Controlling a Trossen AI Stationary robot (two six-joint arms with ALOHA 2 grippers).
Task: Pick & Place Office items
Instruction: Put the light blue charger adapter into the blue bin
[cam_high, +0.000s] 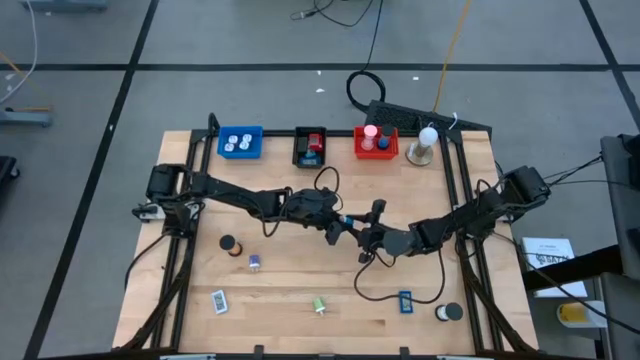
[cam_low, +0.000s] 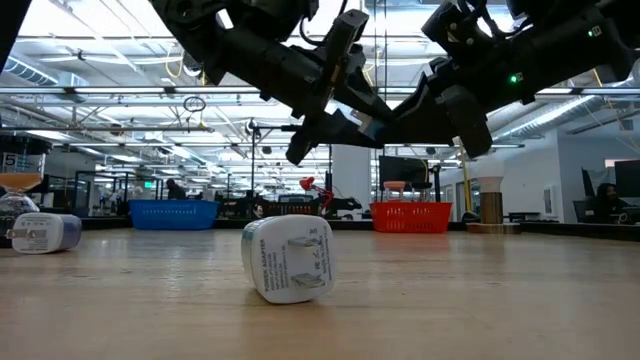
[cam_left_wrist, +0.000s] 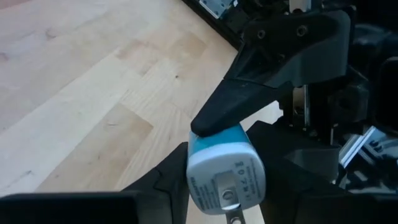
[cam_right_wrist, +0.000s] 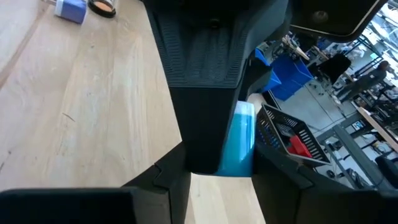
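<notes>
Above the middle of the tabletop (cam_high: 300, 270), we see a small blue-and-white charger plug (cam_left_wrist: 225, 168) held in mid-air between both arms. The right gripper (cam_right_wrist: 214, 168) has its fingers closed on the plug's blue body, and the left gripper (cam_left_wrist: 221, 186) has its own fingers closed around the plug's white pronged end. In the overhead view the two grippers meet tip to tip at the plug. On the wood below lie other office items, well apart: a green-and-white plug (cam_low: 288, 258) on its side near the front edge, a blue piece (cam_high: 406, 300) and a black disc (cam_high: 228, 243). Along the far edge stand a blue tray (cam_high: 240, 143), a black tray (cam_high: 311, 146) and a red tray (cam_high: 376, 143).
</notes>
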